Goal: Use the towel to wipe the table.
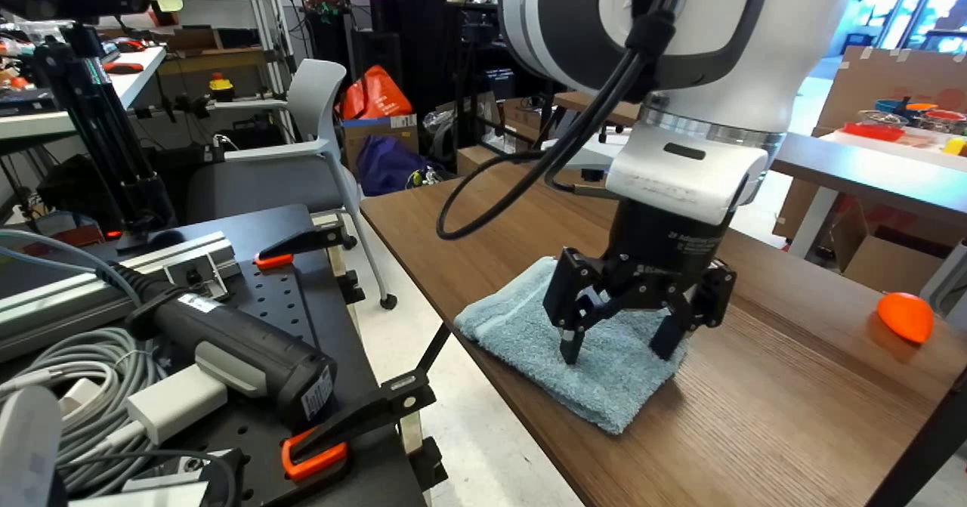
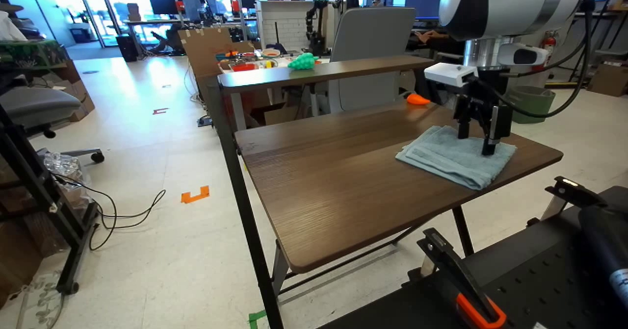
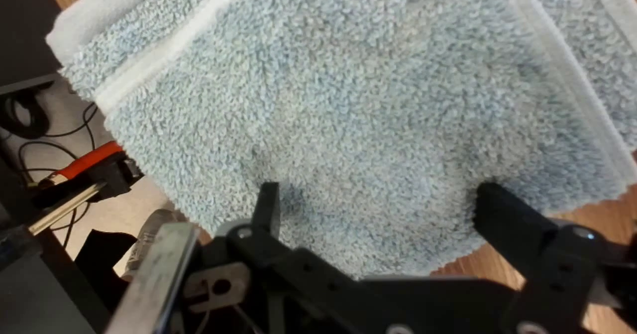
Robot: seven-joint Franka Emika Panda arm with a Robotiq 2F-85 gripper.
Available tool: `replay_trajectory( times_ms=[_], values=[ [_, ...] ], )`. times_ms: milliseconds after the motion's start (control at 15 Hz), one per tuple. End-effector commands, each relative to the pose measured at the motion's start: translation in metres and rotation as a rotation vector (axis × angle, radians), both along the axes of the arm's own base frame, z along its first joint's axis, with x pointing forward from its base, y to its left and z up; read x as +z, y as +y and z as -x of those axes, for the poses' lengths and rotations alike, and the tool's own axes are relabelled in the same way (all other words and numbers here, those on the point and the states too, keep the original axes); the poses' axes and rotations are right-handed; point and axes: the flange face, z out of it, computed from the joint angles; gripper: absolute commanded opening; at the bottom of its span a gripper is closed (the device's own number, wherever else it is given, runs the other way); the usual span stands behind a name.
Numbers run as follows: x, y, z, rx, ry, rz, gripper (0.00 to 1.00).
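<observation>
A folded light blue towel (image 1: 517, 326) lies flat on the brown wooden table (image 1: 786, 394), close to one long edge. It also shows in an exterior view (image 2: 444, 152) and fills most of the wrist view (image 3: 348, 100). My gripper (image 1: 616, 353) points down over the towel with its fingers spread wide. In an exterior view the gripper (image 2: 475, 145) stands over the towel's far part. In the wrist view the gripper's fingertips (image 3: 376, 189) are at the towel's surface, with unpinched cloth between them. Whether they press on it I cannot tell.
An orange object (image 1: 905, 317) lies near the table's far end; it shows in both exterior views (image 2: 418, 99). A black cart (image 1: 279, 303) with clamps (image 1: 363, 416), cables and a dark tool stands beside the table, across a gap. A raised shelf (image 2: 338, 70) runs behind the table.
</observation>
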Motion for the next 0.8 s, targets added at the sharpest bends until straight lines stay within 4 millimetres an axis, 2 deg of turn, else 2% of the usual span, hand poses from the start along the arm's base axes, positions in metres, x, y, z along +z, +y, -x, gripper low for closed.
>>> replay_trajectory(
  times_ms=[0, 267, 533, 667, 733],
  values=[
    [-0.006, -0.026, -0.029, -0.146, -0.094, 0.068, 1.00],
    [-0.003, -0.046, -0.066, -0.326, -0.201, 0.121, 1.00],
    [-0.019, -0.066, -0.093, -0.457, -0.213, 0.155, 1.00],
    [-0.031, -0.049, -0.105, -0.454, -0.208, 0.125, 1.00],
    [-0.033, -0.035, -0.111, -0.433, -0.210, 0.105, 1.00]
  ],
)
